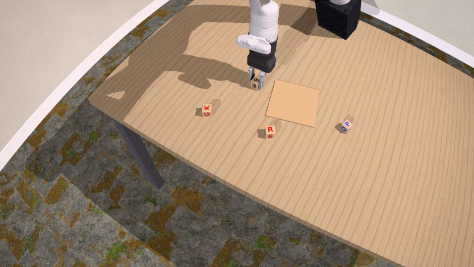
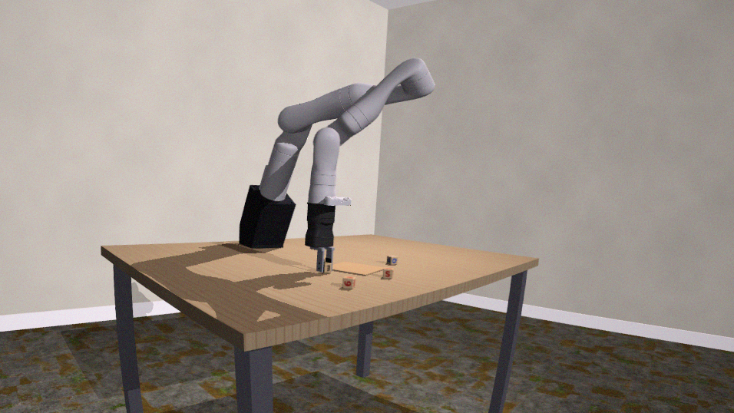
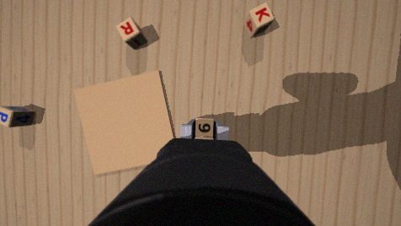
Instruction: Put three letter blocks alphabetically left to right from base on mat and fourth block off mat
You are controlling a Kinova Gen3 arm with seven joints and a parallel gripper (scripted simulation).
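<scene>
My gripper [image 1: 256, 87] [image 2: 325, 268] [image 3: 204, 126] is shut on a wooden block [image 1: 255, 83] with a black 6 on its upper face and an E on its side. It is beside the mat [image 1: 293, 102] [image 2: 356, 267] [image 3: 122, 122], at or just above the table; a small gap cannot be ruled out. Three blocks lie off the mat: red K [image 1: 207, 108] [image 2: 348, 282] [image 3: 261, 16], red R [image 1: 269, 129] [image 2: 388, 273] [image 3: 127, 29] and blue P [image 1: 346, 124] [image 2: 391, 260] [image 3: 17, 117], all letters on top. R reads upright in the top view; K is turned sideways.
The robot's black base [image 1: 337, 20] [image 2: 266, 218] stands at the table's back edge. The R block is near the mat's edge farthest from the base. P is beyond the right side of the mat in the top view, K well to the left.
</scene>
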